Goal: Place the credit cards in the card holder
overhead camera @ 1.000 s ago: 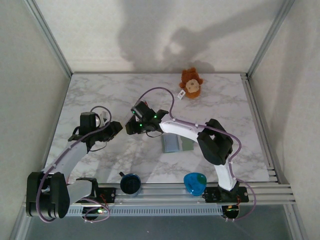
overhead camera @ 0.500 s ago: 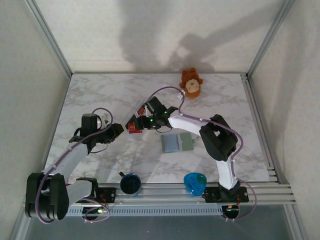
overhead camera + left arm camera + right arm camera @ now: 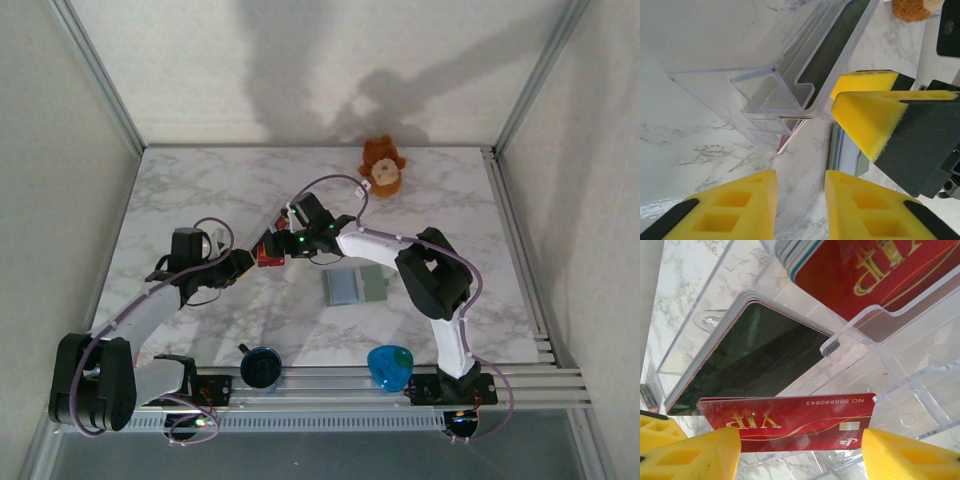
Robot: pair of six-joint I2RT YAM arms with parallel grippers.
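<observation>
- right arm (image 3: 372, 243) bends at the elbow and reaches left across the table (image 3: 180, 190). The right gripper (image 3: 800, 436) has its fingers apart at the 2 ends of 1 red credit card (image 3: 790, 421), can't tell if they actually pinch it
- left arm (image 3: 140, 312) stretches toward the middle. The left gripper (image 3: 800, 176) is low over the marble, fingers slightly apart with nothing between them
- clear display stand (image 3: 775, 85) sits right in front of both grippers. It holds a stack fronted by a second red card (image 3: 875, 275), with dark cards (image 3: 755, 355) a tier below
- card holder (image 3: 355, 287) lies open on the table, near the right arm, apart from the stand
</observation>
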